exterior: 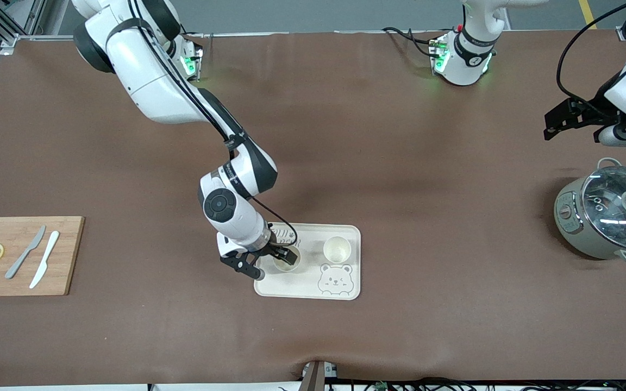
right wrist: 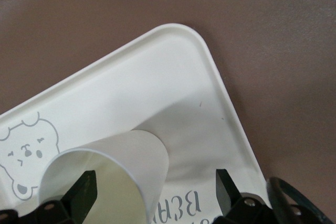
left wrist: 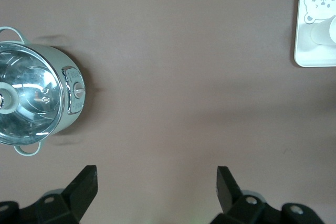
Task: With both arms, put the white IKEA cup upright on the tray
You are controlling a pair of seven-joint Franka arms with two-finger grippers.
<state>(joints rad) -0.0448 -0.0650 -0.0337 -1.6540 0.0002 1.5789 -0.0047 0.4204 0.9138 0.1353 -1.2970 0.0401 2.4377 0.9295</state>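
Now that the white cup (exterior: 286, 259) stands upright on the tray (exterior: 345, 290) with one side of its rim between the right gripper's (exterior: 276, 259) spread fingers, it should lift straight up without nudging it, while the left gripper (exterior: 571, 122), also spread, waits over the table near the pot (exterior: 609, 212).

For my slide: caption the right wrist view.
Open right gripper astride the rim of an upright white cup on the bear-print tray.

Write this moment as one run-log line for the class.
right hand: open, astride rim of upright cup on tray | left hand: open, waiting above table near pot | second cup: upright on tray
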